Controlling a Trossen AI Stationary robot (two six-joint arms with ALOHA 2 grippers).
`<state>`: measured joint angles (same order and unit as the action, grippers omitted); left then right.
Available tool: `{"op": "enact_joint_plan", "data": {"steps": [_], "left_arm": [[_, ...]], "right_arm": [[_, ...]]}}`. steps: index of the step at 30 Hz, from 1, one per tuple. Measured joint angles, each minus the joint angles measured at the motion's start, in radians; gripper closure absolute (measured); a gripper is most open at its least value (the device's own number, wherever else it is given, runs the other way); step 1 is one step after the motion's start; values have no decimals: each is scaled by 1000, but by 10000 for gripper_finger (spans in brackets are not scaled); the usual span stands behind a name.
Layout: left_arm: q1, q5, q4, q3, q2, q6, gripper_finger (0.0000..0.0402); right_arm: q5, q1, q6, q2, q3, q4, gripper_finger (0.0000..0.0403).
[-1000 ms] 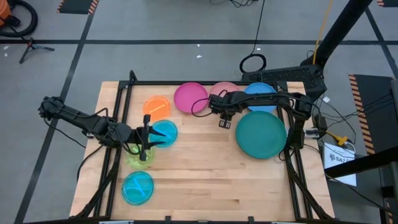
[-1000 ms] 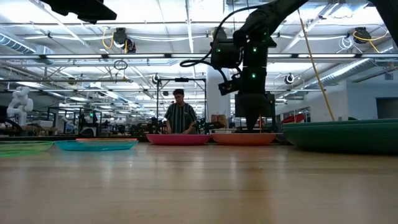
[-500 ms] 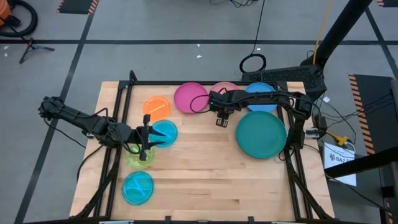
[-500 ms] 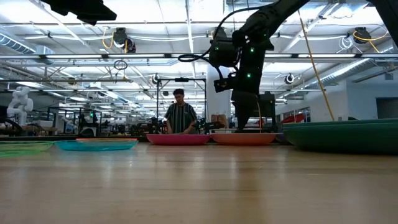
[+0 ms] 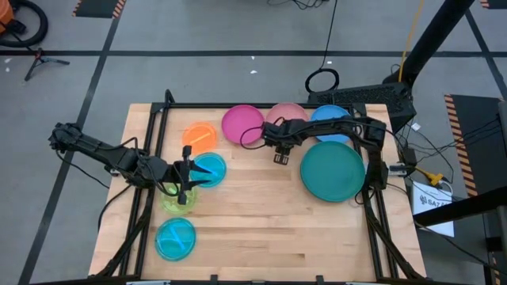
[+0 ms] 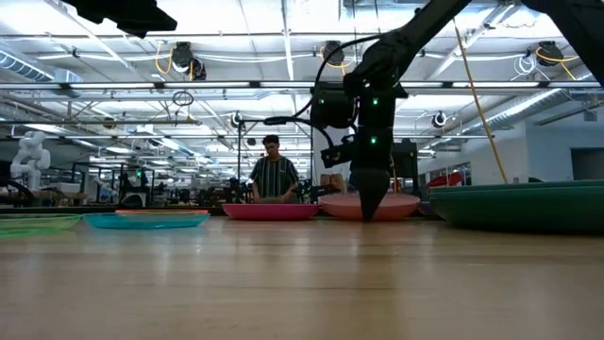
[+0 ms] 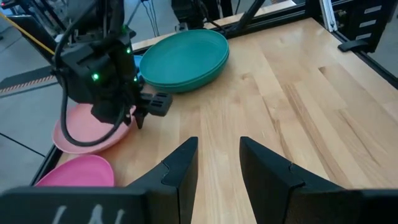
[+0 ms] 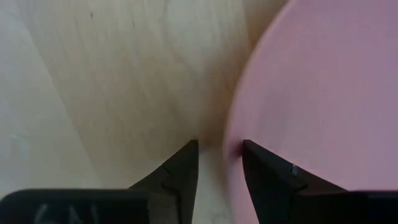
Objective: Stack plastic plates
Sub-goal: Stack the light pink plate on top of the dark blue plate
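Note:
Several plates lie flat on the wooden table: orange (image 5: 200,134), magenta (image 5: 242,124), pink (image 5: 287,112), blue (image 5: 329,115), large teal (image 5: 333,170), cyan (image 5: 211,168), lime (image 5: 177,201) and a second cyan (image 5: 174,237). My right gripper (image 8: 217,148) points down at the pink plate's (image 6: 392,206) near rim. It is open, with one finger on either side of that rim. My left gripper (image 5: 190,178) is open and holds nothing. It waits above the cyan and lime plates on the table's left. My right gripper comes from above, pointing down. It stands astride the pink plate's near rim (image 8: 231,140), one finger (image 8: 261,168) over the plate's inside and the other (image 8: 180,165) over the bare wood outside. I cannot tell whether a finger touches the rim.
A black frame (image 5: 158,119) runs along the table's left, far and right edges. Bare wood (image 5: 253,214) spreads over the middle and near part of the table. A person (image 6: 274,175) stands in the room far behind the table.
My right gripper has moved toward the table's left edge and come down onto the pink plate's near rim. In the low view the pink plate now stands taller than before.

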<state>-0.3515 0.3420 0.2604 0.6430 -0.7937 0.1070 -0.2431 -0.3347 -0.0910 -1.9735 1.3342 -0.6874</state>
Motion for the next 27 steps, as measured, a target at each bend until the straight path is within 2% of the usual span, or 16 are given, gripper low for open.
{"op": "enact_joint_plan", "data": {"steps": [4, 12, 19, 27], "left_arm": [[0, 0, 0, 0, 0, 2, 277], [0, 0, 0, 0, 0, 2, 277], [0, 0, 1, 0, 0, 2, 277], [0, 0, 1, 0, 0, 2, 277]], "right_arm": [[-26, 2, 4, -3, 0, 6, 310], [-58, 7, 20, 5, 0, -1, 390], [-125, 55, 20, 22, -2, -27, 391], [-149, 137, 91, 138, -2, -66, 397]]}}
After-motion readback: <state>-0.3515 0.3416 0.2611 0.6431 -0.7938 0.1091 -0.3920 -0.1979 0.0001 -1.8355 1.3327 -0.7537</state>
